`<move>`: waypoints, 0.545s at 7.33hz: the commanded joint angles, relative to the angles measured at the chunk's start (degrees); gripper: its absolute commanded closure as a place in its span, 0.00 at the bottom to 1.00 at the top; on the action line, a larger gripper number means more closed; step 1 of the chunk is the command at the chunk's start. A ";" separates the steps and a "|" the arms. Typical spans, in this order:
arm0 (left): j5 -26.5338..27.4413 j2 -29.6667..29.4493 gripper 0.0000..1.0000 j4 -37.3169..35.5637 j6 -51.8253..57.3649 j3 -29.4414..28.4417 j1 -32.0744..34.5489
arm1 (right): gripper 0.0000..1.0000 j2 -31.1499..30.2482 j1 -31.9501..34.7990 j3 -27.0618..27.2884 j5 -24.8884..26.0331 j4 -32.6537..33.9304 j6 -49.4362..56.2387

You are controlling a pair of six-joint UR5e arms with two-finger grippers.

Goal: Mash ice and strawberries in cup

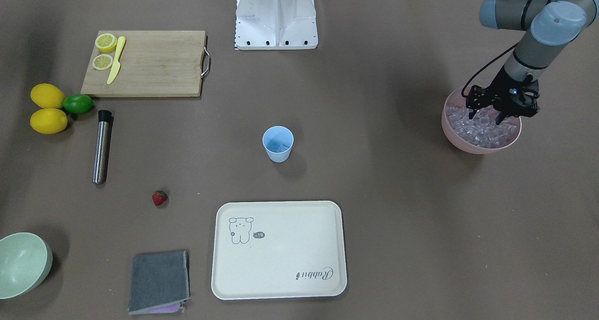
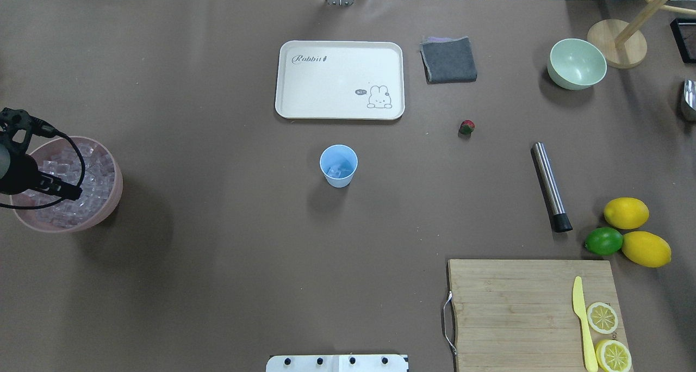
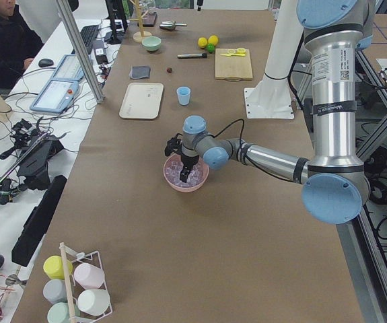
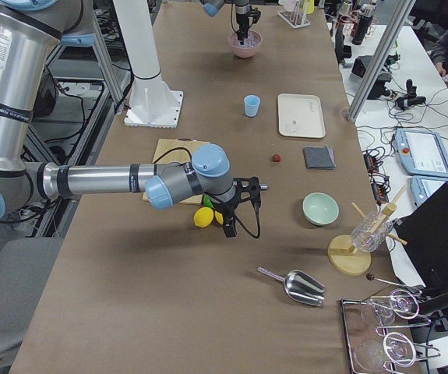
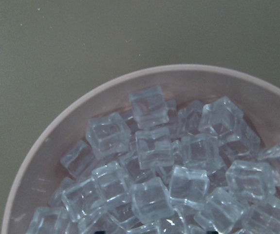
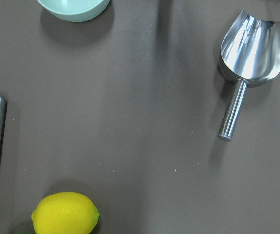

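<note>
The pale blue cup [image 1: 278, 144] stands mid-table, with a few ice cubes in it [image 2: 338, 171]. Most of the ice [image 1: 482, 132] fills a pink bowl [image 1: 468, 147] on my left side. It also shows in the left wrist view [image 5: 154, 146]. My left gripper [image 1: 486, 116] is open, with its fingertips down at the ice in the bowl. The strawberry [image 1: 159, 198] lies alone on the table, also seen from overhead [image 2: 466, 126]. My right gripper [image 4: 243, 206] hovers beyond the lemons, and it is open.
A steel muddler [image 1: 101, 147] lies near two lemons [image 1: 48, 108] and a lime [image 1: 77, 104]. A cutting board [image 1: 149, 65] holds lemon slices and a yellow knife. A cream tray [image 1: 279, 250], grey cloth [image 1: 159, 281], green bowl [image 1: 23, 264] and metal scoop [image 6: 249, 58] are around.
</note>
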State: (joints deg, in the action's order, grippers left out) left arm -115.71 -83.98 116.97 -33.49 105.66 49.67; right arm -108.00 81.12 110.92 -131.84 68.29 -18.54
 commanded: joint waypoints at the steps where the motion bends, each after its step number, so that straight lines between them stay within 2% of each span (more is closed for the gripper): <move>1: -0.04 0.05 0.26 -0.07 0.01 -0.01 -0.01 | 0.00 0.15 0.00 0.00 0.00 0.00 0.00; 3: -0.65 0.05 0.26 -0.16 0.01 1.12 0.25 | 0.00 0.24 0.00 0.00 0.00 0.00 0.00; 4: -3.18 0.05 0.26 -0.51 0.09 2.17 0.77 | 0.00 0.42 0.00 0.00 0.00 0.00 0.00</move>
State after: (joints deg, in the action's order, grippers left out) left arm -116.89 -83.92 116.76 -33.46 106.65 49.93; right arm -107.73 81.12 110.92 -131.84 68.29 -18.55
